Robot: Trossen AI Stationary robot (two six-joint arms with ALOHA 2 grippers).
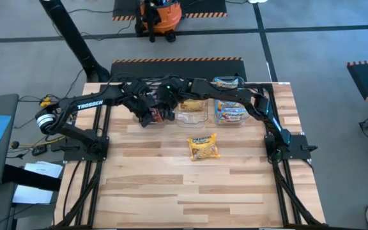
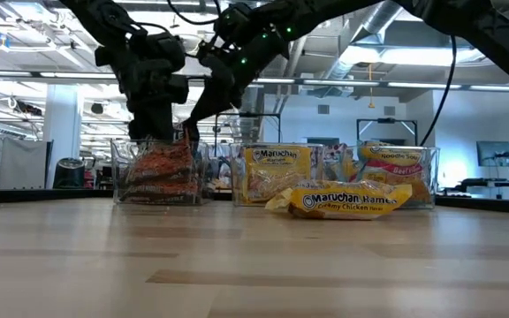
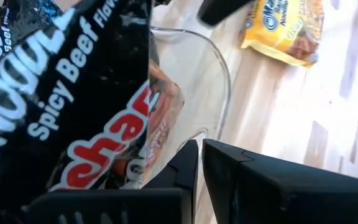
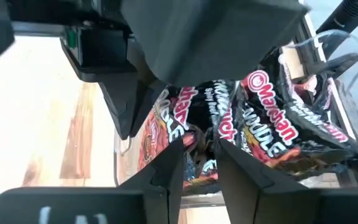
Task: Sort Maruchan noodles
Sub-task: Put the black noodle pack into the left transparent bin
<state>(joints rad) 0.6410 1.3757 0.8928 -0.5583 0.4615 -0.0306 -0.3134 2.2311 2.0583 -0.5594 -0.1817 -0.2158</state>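
Both pincers crowd over the left tub (image 1: 153, 116) of dark packets (image 2: 159, 172): the right pincer (image 4: 199, 148) hangs just above the pile with its fingers parted and nothing between them, the left pincer (image 3: 199, 163) beside it pressed closed and empty (as far as I can see). The loose yellow packet (image 1: 203, 146) lies flat on the wood counter (image 1: 190, 191) at about four o'clock from them, long axis running across, likely next, nearer the right arm. Beyond stretches an open workshop.

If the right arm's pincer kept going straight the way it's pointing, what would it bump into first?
Most likely the dark Maruchan packets piled in the left clear tub. The right pincer stands partly open right above them, next to the left pincer, though the depth is hard to judge.
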